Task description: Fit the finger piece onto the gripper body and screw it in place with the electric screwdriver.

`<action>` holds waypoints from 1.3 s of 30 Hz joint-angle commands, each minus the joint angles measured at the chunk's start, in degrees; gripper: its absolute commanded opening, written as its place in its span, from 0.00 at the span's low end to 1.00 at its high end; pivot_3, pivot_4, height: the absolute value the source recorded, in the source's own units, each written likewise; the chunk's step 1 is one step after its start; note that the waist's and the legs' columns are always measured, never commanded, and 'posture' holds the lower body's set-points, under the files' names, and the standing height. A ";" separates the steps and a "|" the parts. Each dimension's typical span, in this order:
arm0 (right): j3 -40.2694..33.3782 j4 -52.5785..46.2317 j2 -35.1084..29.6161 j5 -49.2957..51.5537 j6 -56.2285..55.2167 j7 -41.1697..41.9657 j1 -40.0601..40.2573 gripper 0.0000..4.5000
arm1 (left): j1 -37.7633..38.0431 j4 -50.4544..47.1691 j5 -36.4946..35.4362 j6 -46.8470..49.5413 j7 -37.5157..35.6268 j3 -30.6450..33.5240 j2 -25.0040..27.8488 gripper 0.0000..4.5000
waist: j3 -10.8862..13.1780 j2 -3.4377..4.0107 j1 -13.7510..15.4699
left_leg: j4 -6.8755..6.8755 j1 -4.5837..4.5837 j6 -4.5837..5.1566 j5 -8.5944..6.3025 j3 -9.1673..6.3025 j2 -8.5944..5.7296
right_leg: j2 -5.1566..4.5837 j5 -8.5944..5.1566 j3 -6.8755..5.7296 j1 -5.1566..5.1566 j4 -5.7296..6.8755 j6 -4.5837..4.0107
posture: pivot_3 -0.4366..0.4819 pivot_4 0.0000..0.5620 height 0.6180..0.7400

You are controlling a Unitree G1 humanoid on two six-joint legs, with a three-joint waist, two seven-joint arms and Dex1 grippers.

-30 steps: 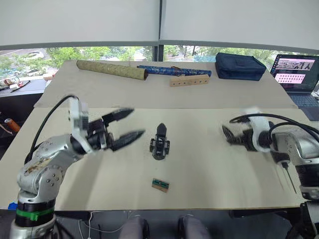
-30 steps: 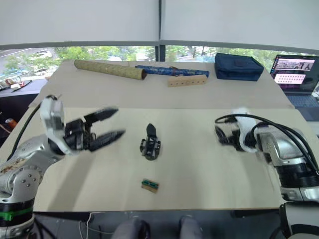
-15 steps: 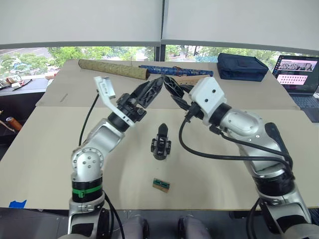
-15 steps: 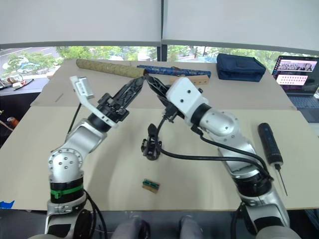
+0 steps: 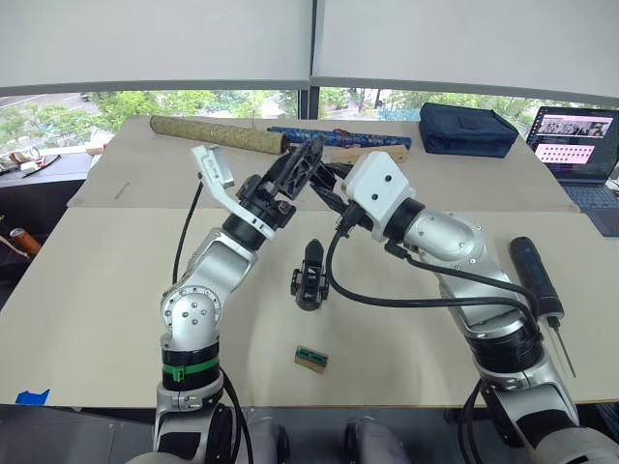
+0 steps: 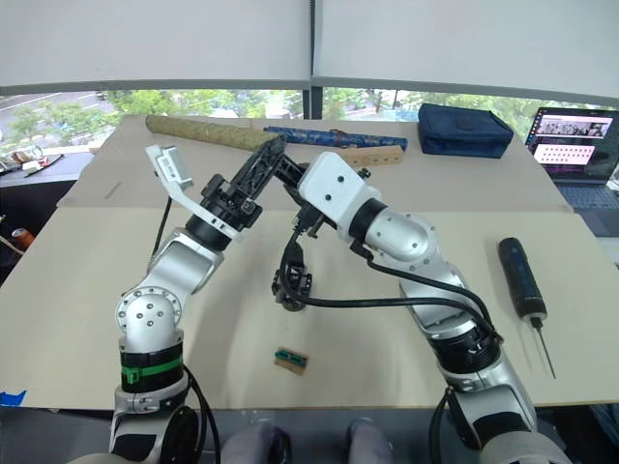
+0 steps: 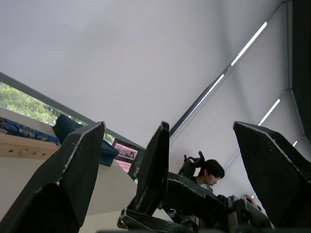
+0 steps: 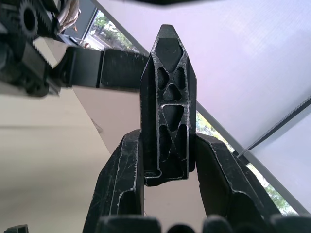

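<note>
My right gripper pinches finger piece; left gripper spread, empty, alongside. Gripper body below us on table. Step: handing piece from right to left. Next: left closes on piece, right lets go.

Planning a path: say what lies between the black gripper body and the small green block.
Left eye view: only bare beige tabletop between gripper body and green block.

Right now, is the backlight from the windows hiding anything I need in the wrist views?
Right wrist view: the finger piece, clamped in the right gripper, stands against a bright blind, yet its ribs read clearly. Left wrist view: the left gripper, open, is a dark silhouette against the bright blind. Left eye view: even light on the gripper body and the electric screwdriver.
</note>
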 commanded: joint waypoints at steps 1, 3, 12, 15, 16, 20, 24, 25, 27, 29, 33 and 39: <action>-2.00 -1.47 0.25 -0.50 -0.03 0.05 -1.02 0.25 | -0.75 -1.29 -0.05 -0.51 -0.31 -0.21 -0.06 0.72 | 0.00 0.00 0.01 | 0.00 0.00 0.00 0.00 0.00 0.00 | 0.00 0.00 0.00 0.00 0.00 0.00 | 0.48 0.27 1.00; -2.02 -1.52 0.26 -0.60 -0.05 0.15 -1.06 0.25 | -0.37 -1.26 -0.54 0.14 0.04 -0.59 -0.31 0.49 | 0.00 0.00 0.00 | 0.00 0.00 0.00 0.00 0.00 0.00 | 0.00 0.00 0.00 0.00 0.00 0.00 | 0.48 0.27 1.00; -2.18 -2.18 0.28 -0.35 -0.90 1.58 -1.28 0.25 | 0.56 -1.06 -0.67 0.70 1.25 -1.25 -2.02 0.00 | 0.00 0.00 0.03 | -0.02 -0.01 0.00 0.00 -0.01 0.02 | 0.00 0.00 0.00 0.00 -0.03 0.00 | 0.48 0.27 1.00; -4.47 -3.46 0.78 3.15 1.17 2.95 -0.62 0.25 | 0.08 -0.92 -1.97 -0.14 0.79 0.51 -2.09 0.00 | 0.00 0.00 0.06 | -0.02 -0.01 0.00 0.00 -0.01 0.02 | 0.00 0.00 0.00 0.00 -0.03 0.00 | 0.48 0.27 1.00; -5.72 -3.90 -0.27 4.01 0.81 4.20 -0.34 0.36 | -0.49 -0.71 -3.03 -0.28 -0.47 1.71 -1.19 0.00 | 0.00 0.00 0.10 | -0.02 -0.02 0.00 0.00 -0.01 0.03 | 0.00 0.00 0.00 0.00 -0.03 0.00 | 0.48 0.27 1.00; -10.55 -5.43 -3.82 11.40 2.73 11.20 0.04 0.70 | -2.58 0.97 -6.58 1.24 -5.89 4.98 3.85 0.00 | 0.00 -0.01 0.06 | -0.02 -0.03 0.01 0.00 -0.03 0.05 | 0.00 0.00 -0.01 -0.02 -0.03 0.00 | 0.48 0.27 1.00; -16.37 -6.32 -8.99 26.75 12.74 21.24 -0.48 0.99 | -4.61 5.00 -11.57 8.26 -15.00 6.81 14.23 0.00 | 0.01 -0.01 -0.03 | -0.04 -0.01 0.01 0.00 -0.04 0.07 | 0.03 0.00 -0.02 -0.02 -0.03 -0.01 | 0.48 0.27 1.00; -17.65 -6.17 -10.16 30.05 15.46 22.56 -0.90 0.99 | -4.99 6.12 -12.55 10.54 -17.53 6.75 17.01 0.00 | 0.01 -0.01 -0.08 | -0.05 0.01 0.02 -0.01 -0.04 0.08 | 0.03 0.00 -0.02 -0.01 -0.03 -0.01 | 0.48 0.27 1.00; -20.40 -5.32 -12.78 39.20 25.19 24.49 -3.16 0.99 | -5.82 8.60 -14.74 18.03 -24.56 5.35 24.53 0.00 | 0.05 -0.02 -0.16 | -0.09 0.02 0.03 -0.02 -0.04 0.09 | 0.03 -0.01 -0.01 0.00 -0.03 -0.01 | 0.48 0.27 1.00; -21.81 -3.65 -13.54 47.09 34.45 24.10 -6.35 0.99 | -6.65 9.95 -14.31 24.08 -31.81 2.29 30.93 0.00 | 0.09 0.01 -0.35 | -0.10 -0.02 0.05 -0.02 -0.04 0.09 | 0.03 -0.01 0.00 -0.04 0.04 -0.02 | 0.48 0.27 1.00; -18.33 -2.13 -15.59 53.20 47.27 22.93 -9.73 0.99 | -9.26 11.35 -13.00 28.84 -38.88 -1.72 34.55 0.00 | 0.11 0.01 -0.25 | -0.13 -0.01 0.05 -0.03 -0.04 0.10 | 0.03 -0.02 -0.01 -0.04 0.01 -0.03 | 0.48 0.27 1.00; -18.46 1.99 -6.07 58.07 63.01 13.17 -14.82 0.99 | -12.24 10.93 -6.86 28.06 -43.15 -6.87 32.77 0.00 | 0.12 -0.02 -0.45 | -0.12 -0.08 0.06 -0.03 -0.03 0.07 | 0.02 -0.01 0.04 -0.09 0.04 -0.04 | 0.48 0.27 1.00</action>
